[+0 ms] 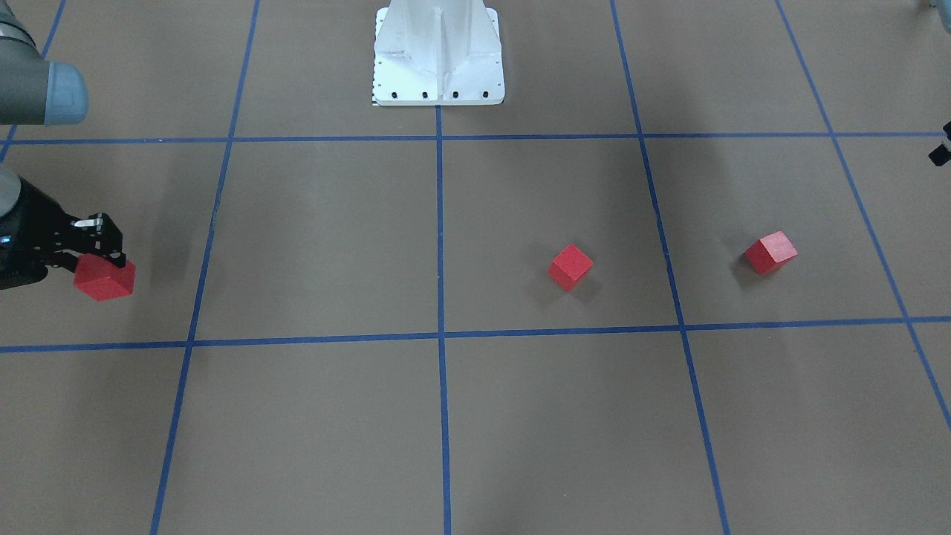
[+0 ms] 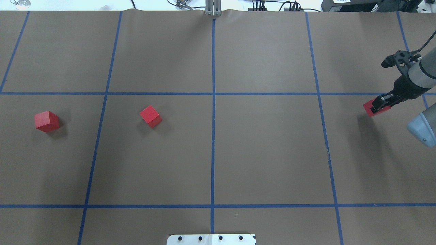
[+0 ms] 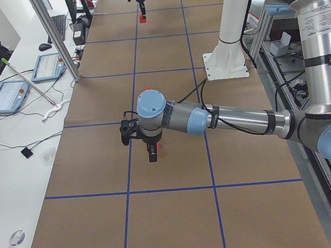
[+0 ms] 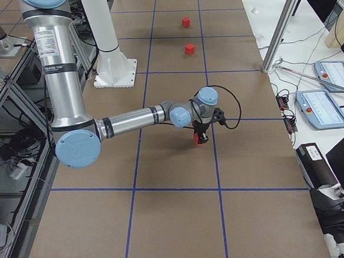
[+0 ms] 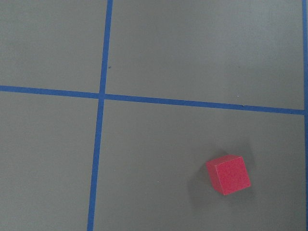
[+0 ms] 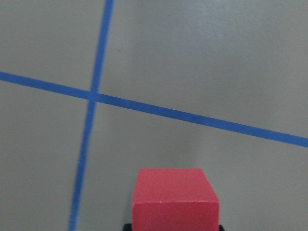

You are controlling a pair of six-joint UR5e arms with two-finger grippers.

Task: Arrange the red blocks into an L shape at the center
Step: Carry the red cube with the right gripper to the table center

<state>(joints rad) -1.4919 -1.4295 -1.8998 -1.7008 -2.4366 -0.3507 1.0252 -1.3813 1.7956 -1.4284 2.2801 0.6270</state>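
Three red blocks show. My right gripper (image 2: 378, 104) is shut on one red block (image 2: 369, 109) far right of the center line (image 2: 213, 149). That held block (image 6: 174, 199) fills the bottom of the right wrist view; it is lifted clear of the floor. A second red block (image 2: 150, 116) sits left of the center line, and a third red block (image 2: 46, 121) lies further left. My left gripper (image 3: 151, 152) hangs over that left side. I cannot tell whether it is open or shut. The left wrist view shows one red block (image 5: 228, 174) from well above.
The white robot base (image 1: 438, 56) stands on the center line at the robot's side. Blue tape lines (image 2: 218, 93) split the brown floor into squares. A metal post (image 2: 213, 8) and cables sit at the far edge. Desks with tablets (image 4: 326, 100) run along the operators' side.
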